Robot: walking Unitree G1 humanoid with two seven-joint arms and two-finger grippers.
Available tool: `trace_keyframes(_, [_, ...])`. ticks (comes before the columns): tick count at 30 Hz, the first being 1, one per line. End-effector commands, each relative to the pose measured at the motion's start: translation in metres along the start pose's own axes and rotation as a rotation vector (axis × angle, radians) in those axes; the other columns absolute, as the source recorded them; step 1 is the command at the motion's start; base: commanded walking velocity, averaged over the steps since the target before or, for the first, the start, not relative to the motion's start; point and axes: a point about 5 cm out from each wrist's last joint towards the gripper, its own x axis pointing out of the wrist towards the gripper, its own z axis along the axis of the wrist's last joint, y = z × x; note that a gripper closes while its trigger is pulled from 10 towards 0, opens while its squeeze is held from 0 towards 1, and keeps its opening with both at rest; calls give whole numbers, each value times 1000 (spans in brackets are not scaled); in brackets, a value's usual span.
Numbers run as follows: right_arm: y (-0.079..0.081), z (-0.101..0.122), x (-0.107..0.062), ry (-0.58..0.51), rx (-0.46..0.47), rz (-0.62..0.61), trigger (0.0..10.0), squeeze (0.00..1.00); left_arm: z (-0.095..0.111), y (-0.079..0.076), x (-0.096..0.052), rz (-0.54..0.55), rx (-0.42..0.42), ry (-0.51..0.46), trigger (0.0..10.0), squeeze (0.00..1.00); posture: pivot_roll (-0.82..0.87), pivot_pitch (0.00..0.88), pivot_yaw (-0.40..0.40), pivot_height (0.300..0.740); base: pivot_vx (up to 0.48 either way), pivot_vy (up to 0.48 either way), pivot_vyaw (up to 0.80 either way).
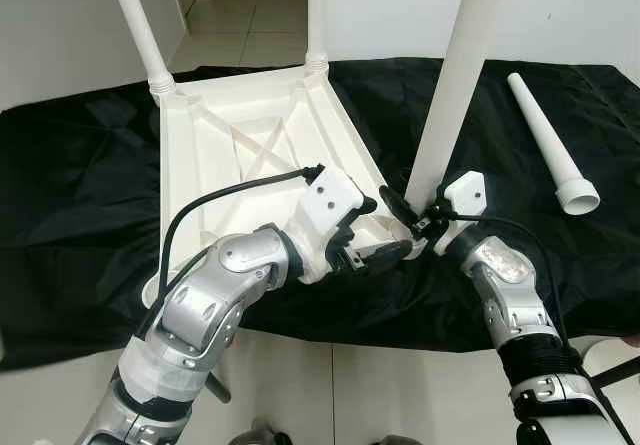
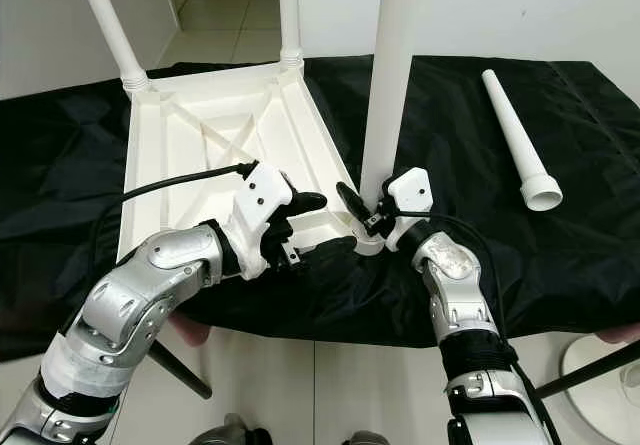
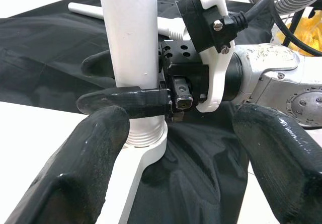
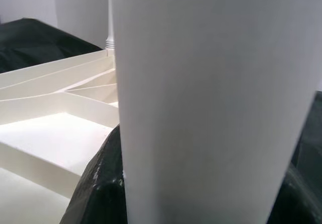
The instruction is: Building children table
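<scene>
Seen first from the left eye: upturned white tabletop [image 1: 250, 145] lying on a black cloth [image 1: 80, 195], ribbed underside up so the corner sockets face the ceiling, two legs already standing at the far corners. Third leg [image 1: 455, 85] upright at the near right corner, right gripper [image 1: 415, 215] clenched round its base, presumably to turn it home. Left gripper [image 1: 375, 255] low beside that corner, probably to steady the frame. Fourth leg [image 1: 550, 140] loose on the cloth, well apart to the right (waiting its turn, most likely). Next, right eye: same layout, nothing further. Then left wrist: own fingers [image 3: 75, 168] spread wide and released, either side of the socket [image 3: 143, 138]; right fingers wrapped about the leg just above it. Lastly, right wrist: leg pressed close between dark pads [image 4: 98, 183], tabletop ribs behind.
</scene>
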Motion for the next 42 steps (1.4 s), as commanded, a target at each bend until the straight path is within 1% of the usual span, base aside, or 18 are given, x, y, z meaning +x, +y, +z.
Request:
trace_keyframes(1, [12,-29,-8,142,67,19,10000,0,0,1,-2,3,0,7,10000,0,-23,45,92,740,0,0,0])
trace_keyframes(3, [12,-28,-8,141,64,22,10000,0,1,2,-2,3,2,7,10000,0,-23,45,92,740,0,0,0])
trace_keyframes(11, [20,-30,-11,132,119,26,10000,0,0,0,-2,9,-7,5,10000,0,-19,36,82,740,0,0,0])
trace_keyframes(13, [20,-30,-11,132,119,26,10000,0,0,0,-2,9,-7,5,10000,0,-19,36,82,740,0,0,0])
trace_keyframes(15, [21,-35,-11,165,140,-4,10000,0,0,0,-2,9,-5,6,10000,0,-18,33,81,740,0,0,0])
trace_keyframes(16, [21,-39,-11,188,174,-43,10000,0,0,0,-2,9,-5,6,10000,0,-18,31,81,740,0,0,0])
trace_keyframes(17, [21,-39,-11,188,174,-43,10000,0,0,0,-2,9,-5,6,10000,0,-18,31,81,740,0,0,0])
trace_keyframes(18, [21,-40,-11,190,195,-55,10000,0,0,0,-2,9,-5,6,10000,0,-18,31,81,740,0,0,0])
trace_keyframes(20, [21,-40,-11,190,195,-55,10000,0,0,0,-2,9,-5,6,10000,0,-18,31,81,740,0,0,0])
trace_keyframes(22, [24,-42,-12,196,221,-69,10000,0,0,0,-2,8,-4,5,10000,0,-19,31,83,740,0,0,0])
trace_keyframes(26, [26,-44,-14,202,224,-77,10000,0,0,-1,-2,4,-5,6,10000,0,-20,31,83,740,0,0,0])
trace_keyframes(31, [30,-44,-17,187,169,-64,10000,0,0,-1,-2,4,-5,7,10000,0,-20,33,82,740,0,0,0])
trace_keyframes(36, [33,-44,-18,191,169,-62,10000,0,0,-1,-3,6,-5,8,10000,0,-18,33,81,740,0,0,0])
trace_keyframes(39, [38,-45,-17,200,186,-79,10000,0,0,-1,-3,7,-5,9,10000,0,-18,33,81,740,0,0,0])
trace_keyframes(42, [44,-42,-13,195,199,-124,10000,0,0,0,-3,11,-6,9,10000,0,-16,35,77,740,0,0,0])
